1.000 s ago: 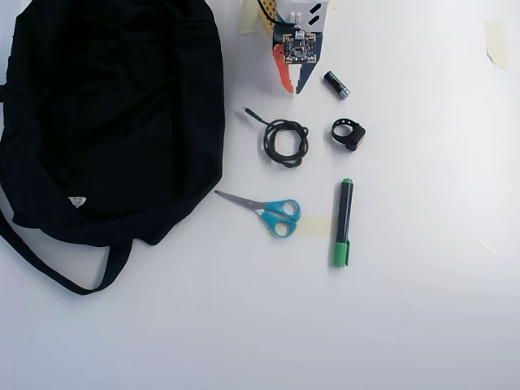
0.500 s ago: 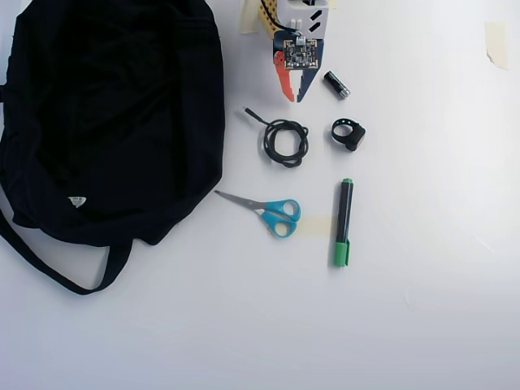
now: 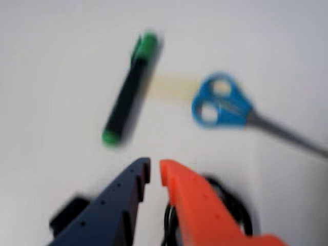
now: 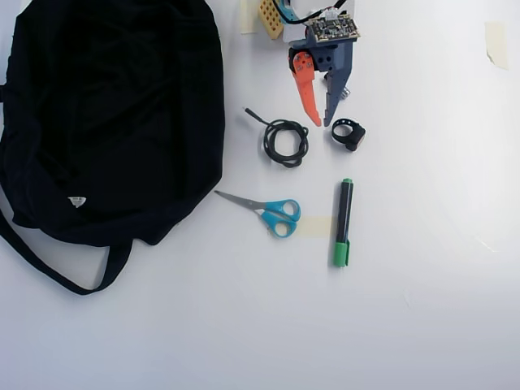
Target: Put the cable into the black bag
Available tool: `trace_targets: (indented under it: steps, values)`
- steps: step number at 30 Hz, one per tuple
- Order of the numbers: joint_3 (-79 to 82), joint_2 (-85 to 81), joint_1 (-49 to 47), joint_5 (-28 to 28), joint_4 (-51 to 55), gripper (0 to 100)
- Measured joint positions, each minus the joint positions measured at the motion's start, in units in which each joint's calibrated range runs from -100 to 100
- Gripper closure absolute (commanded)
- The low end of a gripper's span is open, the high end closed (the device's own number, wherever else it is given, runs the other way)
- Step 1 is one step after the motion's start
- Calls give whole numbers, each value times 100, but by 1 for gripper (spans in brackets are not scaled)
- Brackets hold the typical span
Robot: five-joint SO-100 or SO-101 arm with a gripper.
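The black cable (image 4: pixel 284 142) lies coiled on the white table, right of the large black bag (image 4: pixel 106 114). In the wrist view part of the cable (image 3: pixel 241 210) shows behind the orange finger. My gripper (image 4: pixel 322 123) has one orange and one dark blue finger. It hovers just up and right of the coil, apart from it. In the wrist view the gripper (image 3: pixel 155 171) holds nothing, and its tips are almost together with only a narrow gap. The bag lies flat at the left with its strap trailing toward the lower left.
A small black ring-like piece (image 4: pixel 348 134) lies right of the gripper tips and also shows in the wrist view (image 3: pixel 66 215). Blue-handled scissors (image 4: pixel 276 213) and a green-capped marker (image 4: pixel 343 223) lie below the cable. Bits of tape (image 4: pixel 494 41) stick to the table.
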Motion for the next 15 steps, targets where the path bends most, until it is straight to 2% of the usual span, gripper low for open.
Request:
trace_targets:
  steps: [8,15]
  values:
    - [-1124,1279,22,0,-1322,98]
    - [-2351,2391,382,0,-1717,98]
